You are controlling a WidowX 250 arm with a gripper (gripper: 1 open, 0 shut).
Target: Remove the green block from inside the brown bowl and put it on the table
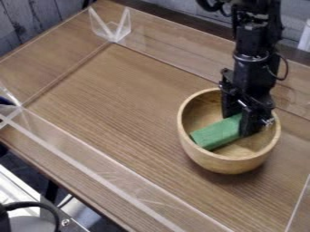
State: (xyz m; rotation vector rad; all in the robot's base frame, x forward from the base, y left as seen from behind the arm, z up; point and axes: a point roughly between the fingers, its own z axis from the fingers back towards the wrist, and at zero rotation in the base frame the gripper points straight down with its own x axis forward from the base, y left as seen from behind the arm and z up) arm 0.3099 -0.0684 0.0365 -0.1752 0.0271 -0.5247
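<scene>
1. The task is judged to be at an early stage: the small flat, elongated bar of solid green, the green block (219,133), is seen lying inside the round, light tan-brown wooden bowl with thick walls, the brown bowl (200,151), and nothing has yet been set on the wide brown wood-grain tabletop, the table (109,109).

2. The black gripper (251,120) is lowered into the bowl, pointing downward, at the block's far right end. Its fingers are seen on either side of that end, but whether they are clenched on the block or only straddling it cannot be told from this single view.

3. No lift is shown: the block appears to rest against the bowl's pale inner surface, with its near left end down toward the bowl's floor.

4. What is left, as judged: a secure hold on the block, a lift clear of the rim, a carry over the wall, and a placing on the open tabletop beside the bowl.

5. The block's long axis is seen running diagonally, from lower left to upper right in the picture. The upper right end lies under the gripper; the lower left end points toward the near-left inner wall.

6. The block seems slightly tilted, its right end higher, though the slope cannot be told firmly.
</scene>
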